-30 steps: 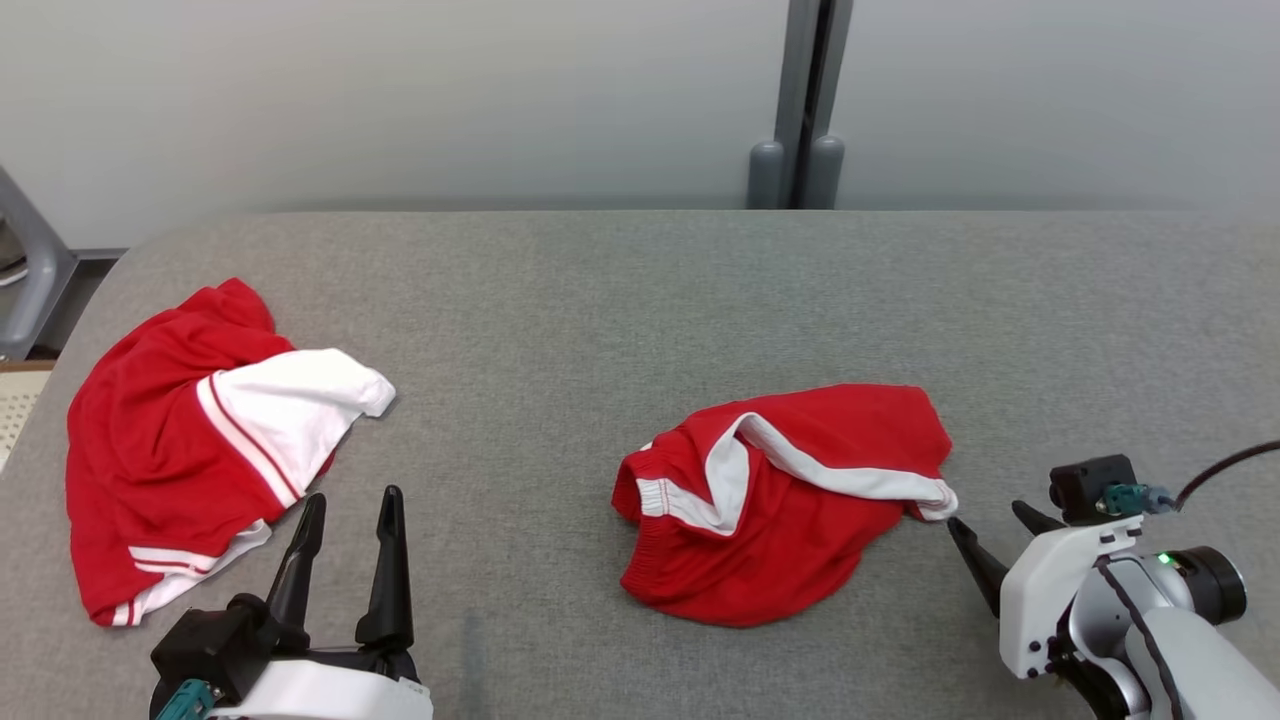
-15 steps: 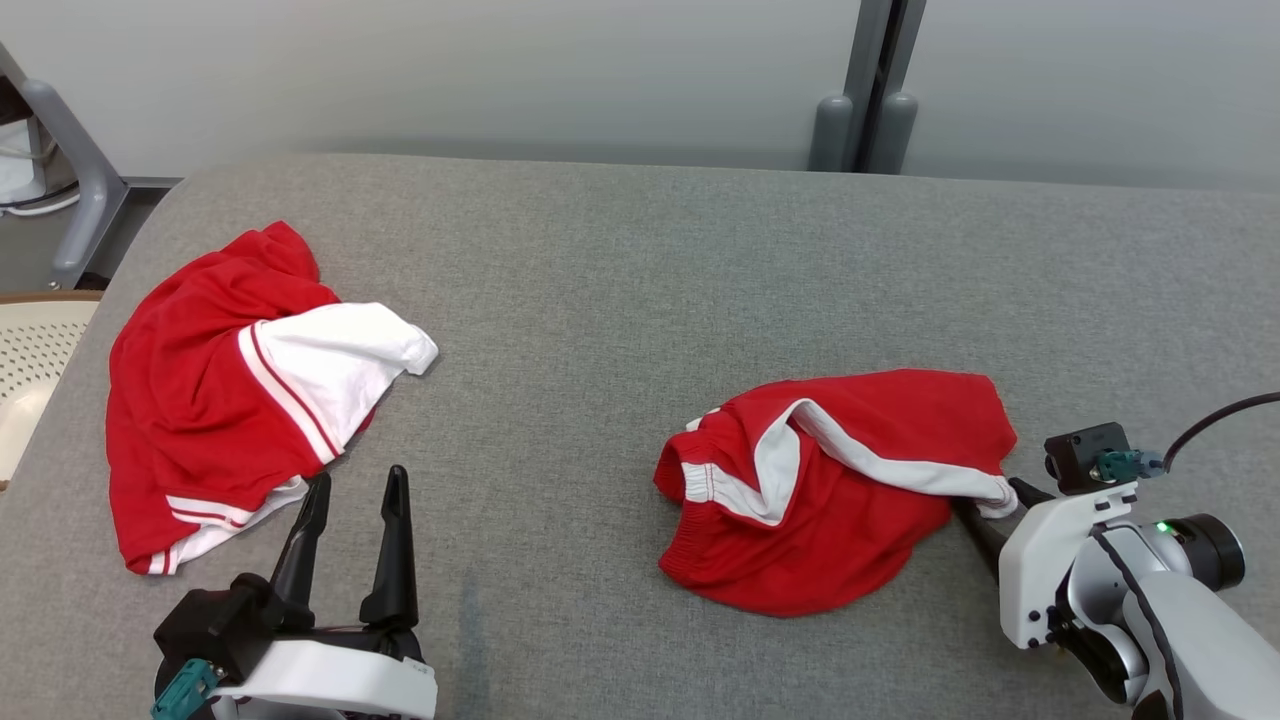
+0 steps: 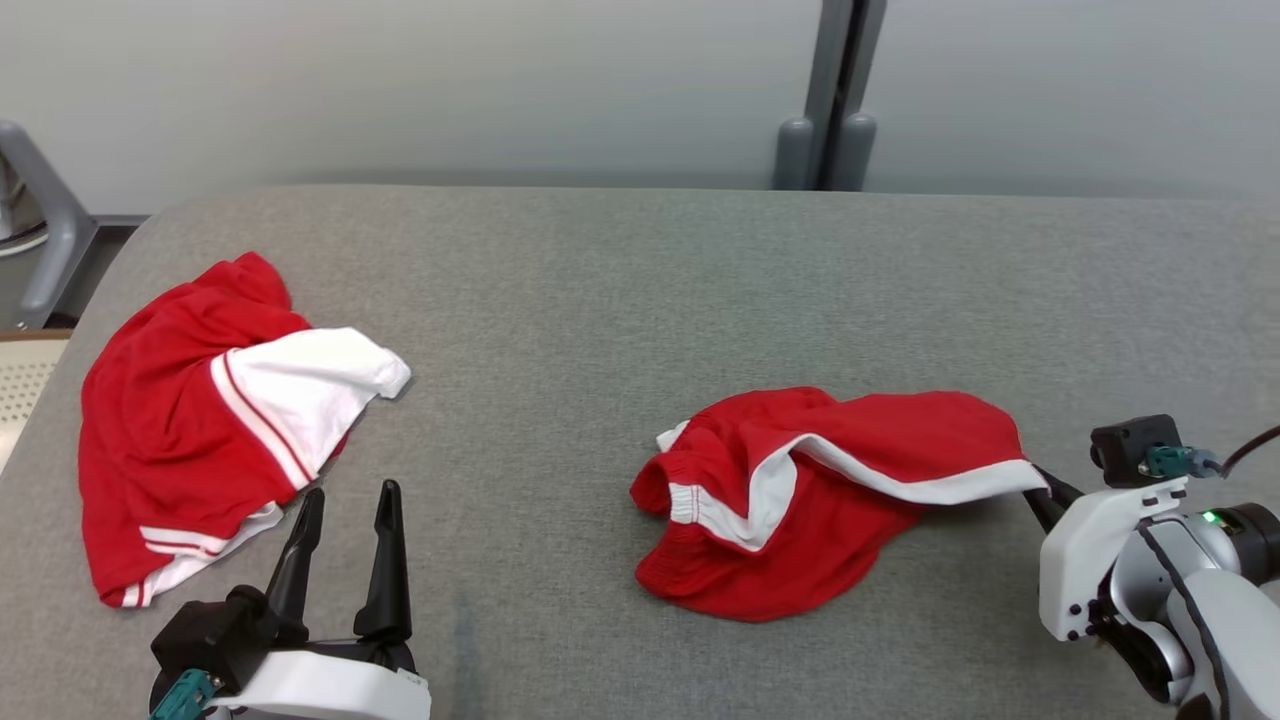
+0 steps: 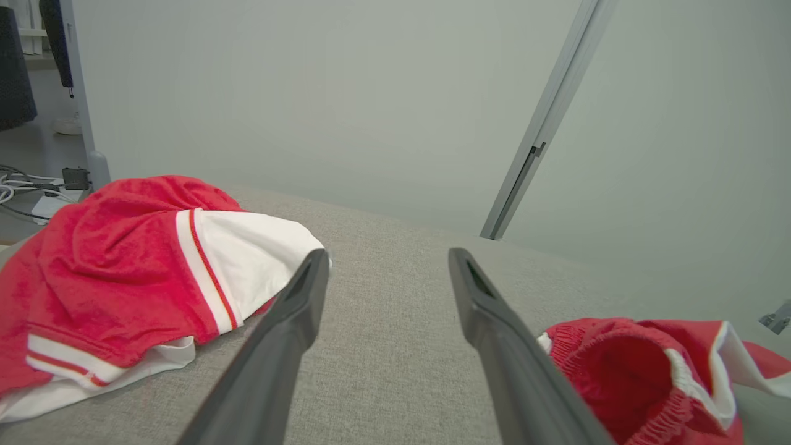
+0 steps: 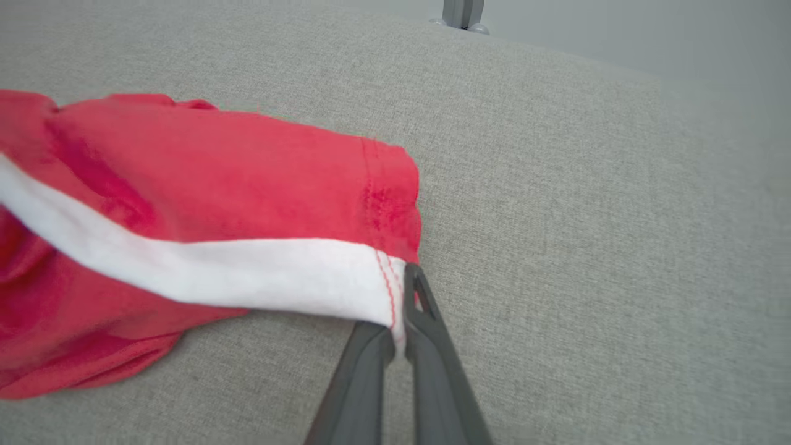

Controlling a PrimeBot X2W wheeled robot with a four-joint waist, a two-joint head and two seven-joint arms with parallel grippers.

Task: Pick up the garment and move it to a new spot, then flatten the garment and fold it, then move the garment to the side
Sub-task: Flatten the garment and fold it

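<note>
Between the tight-shut jaws of the right gripper [image 3: 1042, 487]: white hem corner of the garment [image 3: 800, 500], pinched right at the fingertips. Red shorts with a white side band and a gathered waistband. Crumpled on the table [image 3: 600, 290], stretching away from those jaws, band drawn taut toward them and lifted a little off the surface. Waistband end farthest from the grip, gaping open. Beyond and to the right of the right jaws, bare grey table; far edge well apart from the garment, post [image 3: 838, 100] behind it. Left gripper [image 3: 350, 492] wide open, holding nothing, low over the table. Just beside its left finger, a second garment [image 3: 170, 440], red and white, rumpled, near the table's left edge. Ahead of and between the open jaws, bare table; garment well off past the right finger.
</note>
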